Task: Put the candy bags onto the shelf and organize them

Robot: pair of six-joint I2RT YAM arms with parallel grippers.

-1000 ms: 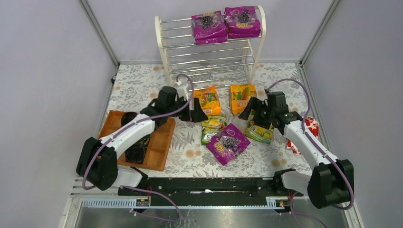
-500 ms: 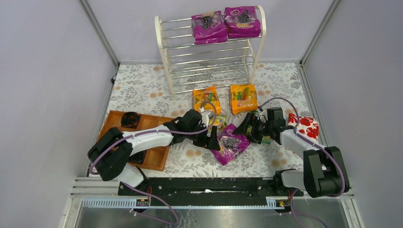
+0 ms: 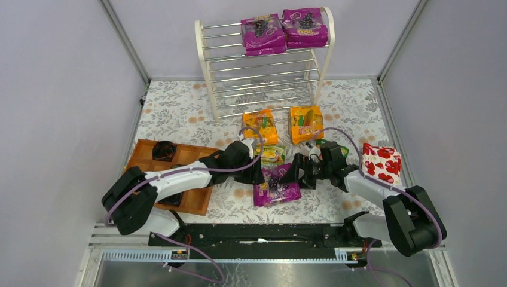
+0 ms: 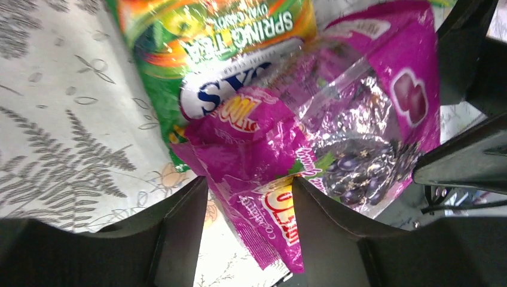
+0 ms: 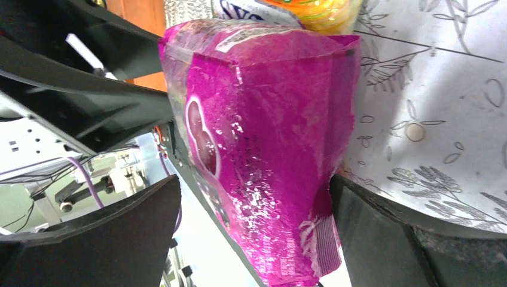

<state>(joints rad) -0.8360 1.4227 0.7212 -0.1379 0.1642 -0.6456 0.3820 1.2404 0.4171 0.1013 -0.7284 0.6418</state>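
Note:
A purple candy bag [image 3: 276, 188] lies near the front middle of the table. My left gripper [image 3: 260, 173] is part open around its crumpled left edge, and the bag [image 4: 359, 119] fills the gap between the fingers in the left wrist view. My right gripper [image 3: 297, 176] is open around the bag's right side [image 5: 269, 119]; one finger [image 5: 370, 227] touches it and the other stands apart. A green-yellow bag [image 3: 272, 154] lies just behind, partly under the purple one [image 4: 197, 36]. Two orange bags [image 3: 260, 125] [image 3: 306, 124] lie further back. The white shelf [image 3: 206, 60] holds two purple bags [image 3: 262, 33] [image 3: 305, 27] on its top tier.
A brown wooden tray [image 3: 200, 179] lies at the left, under my left arm. A white bag with red flowers [image 3: 382, 161] lies at the right. A second green-yellow bag [image 3: 326, 143] peeks out behind my right wrist. Grey walls enclose the table.
Both grippers have come down and closed in on the purple bag from each side. The bag has shifted left and turned square to the table's front edge.

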